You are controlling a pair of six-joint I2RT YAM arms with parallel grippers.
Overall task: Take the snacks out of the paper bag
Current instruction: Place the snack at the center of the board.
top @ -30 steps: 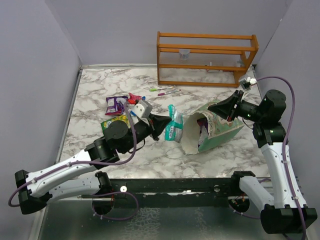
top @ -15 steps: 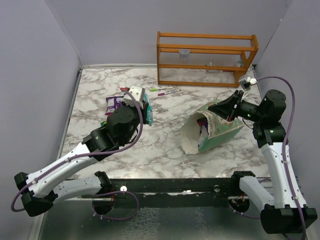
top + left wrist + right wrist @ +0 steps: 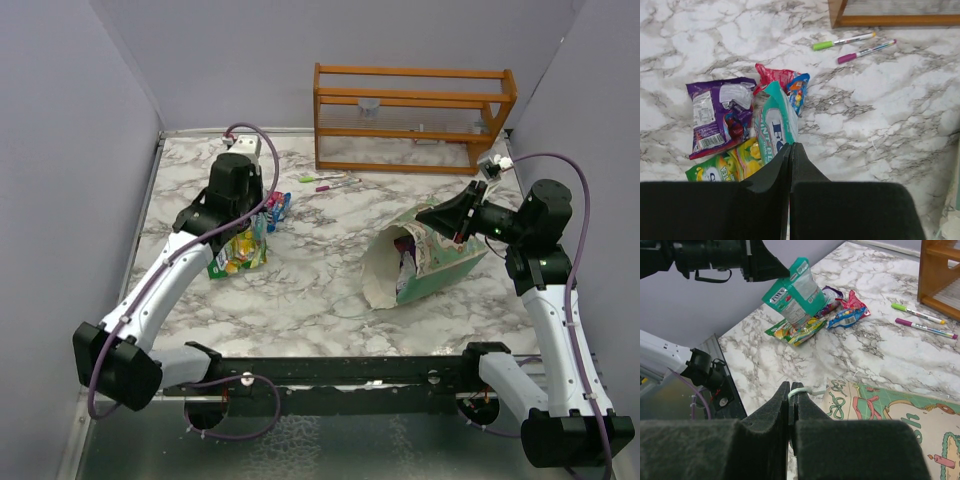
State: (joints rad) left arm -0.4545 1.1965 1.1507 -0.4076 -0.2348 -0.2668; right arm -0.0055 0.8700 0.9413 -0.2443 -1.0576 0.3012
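1. The teal snack packet was over the other snacks, pinched in the fully closed left gripper.
2. One second earlier it was beside the paper bag mouth; the bag had not moved and lay on its side.
3. The right gripper remained clamped on the string handle.
4. Surroundings: marble table, grey walls; wooden rack and pens at the far side.

The left arm stretches far forward and the left pincer points forward and slightly down, fingers pressed together on a teal packet. The right arm stands upright with a bent elbow; the right pincer reaches leftward, clamped on a string handle
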